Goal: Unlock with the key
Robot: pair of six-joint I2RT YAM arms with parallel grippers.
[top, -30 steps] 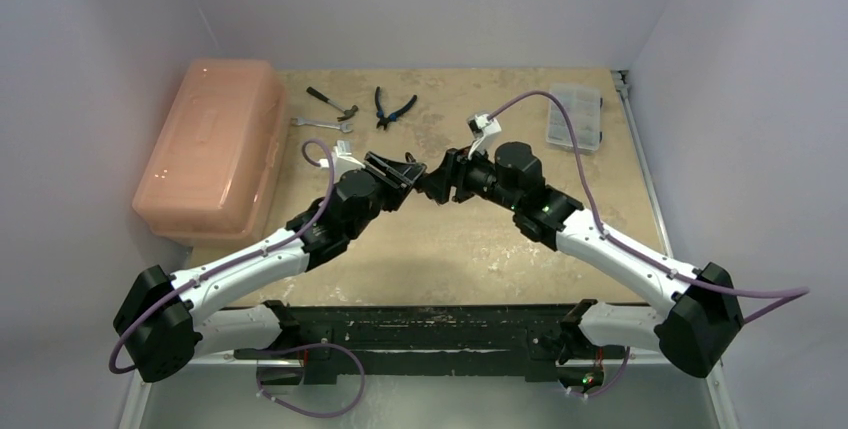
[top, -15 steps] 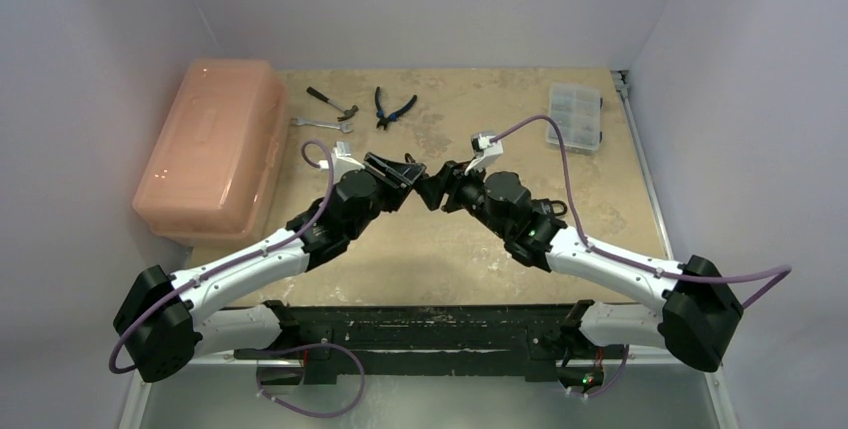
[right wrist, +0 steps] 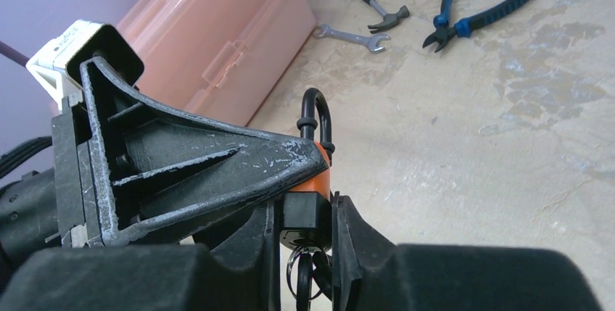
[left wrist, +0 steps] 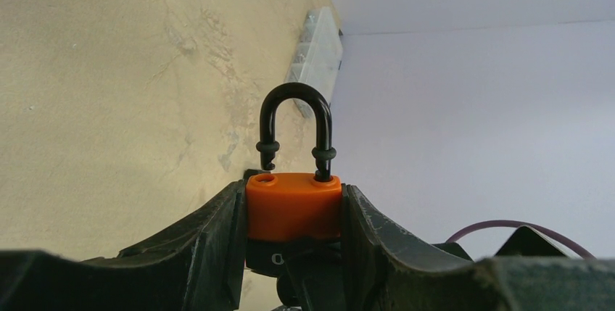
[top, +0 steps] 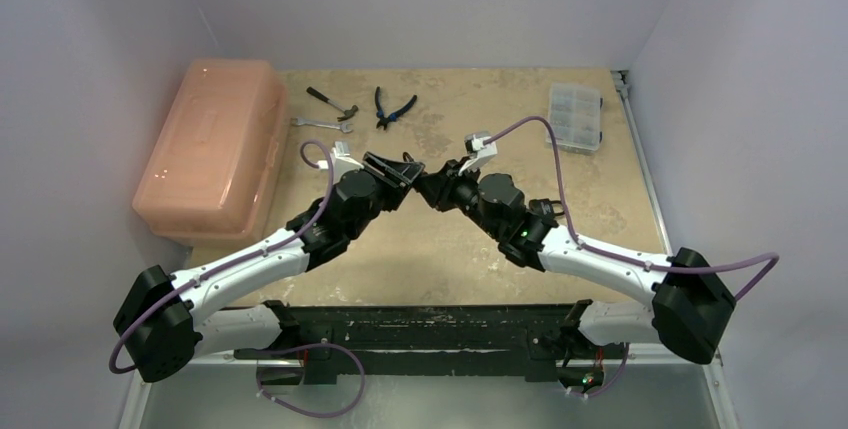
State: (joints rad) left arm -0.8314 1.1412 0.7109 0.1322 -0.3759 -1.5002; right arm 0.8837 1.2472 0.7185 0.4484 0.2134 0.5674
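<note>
L pincer [left wrist: 294, 191] tight round padlock [left wrist: 294, 209]

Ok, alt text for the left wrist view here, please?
An orange padlock sits clamped in the left claw, its black shackle open, with one leg lifted clear of its hole. Behind lie the tan table, a clear parts box and a pale wall.

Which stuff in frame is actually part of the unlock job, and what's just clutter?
In the job:
- padlock, held in the left gripper
- key in its underside, pinched by the right gripper

Lying about:
- pink box
- hammer
- wrench
- pliers
- clear parts case
</note>
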